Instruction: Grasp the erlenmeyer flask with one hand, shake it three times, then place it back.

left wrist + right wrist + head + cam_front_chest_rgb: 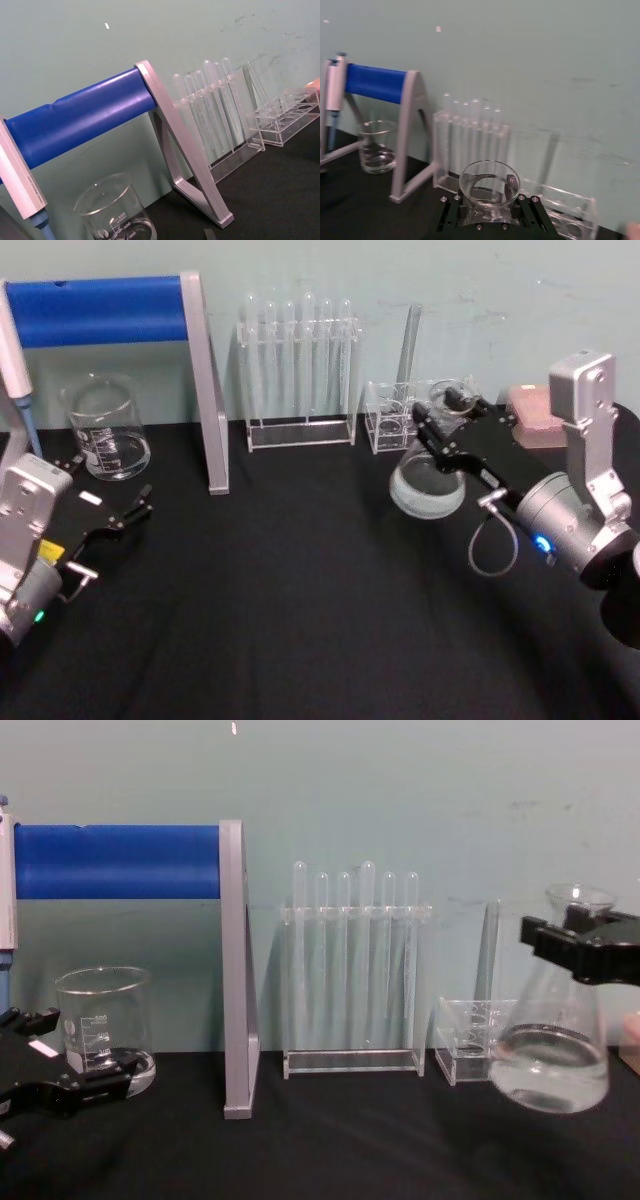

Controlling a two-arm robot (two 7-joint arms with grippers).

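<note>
Black table (pixel 300 620): beaker (pixel 105 430), blue-bar stand (pixel 100 310), tube rack (pixel 300 380), small rack (pixel 385 420).

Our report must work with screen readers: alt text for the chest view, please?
The right gripper holds the erlenmeyer flask by its neck at the right, its base seemingly off the table, a little clear liquid inside. The left gripper rests open at lower left by a beaker; a test tube rack stands mid-table.

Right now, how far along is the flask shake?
Done: the right pincer is shut on the neck of the erlenmeyer flask, which looks lifted off the black table and tilted. In hand: holding or shaking it; the shake count cannot be told. Remaining: set it down and release. The left pincer sits open by the beaker.
</note>
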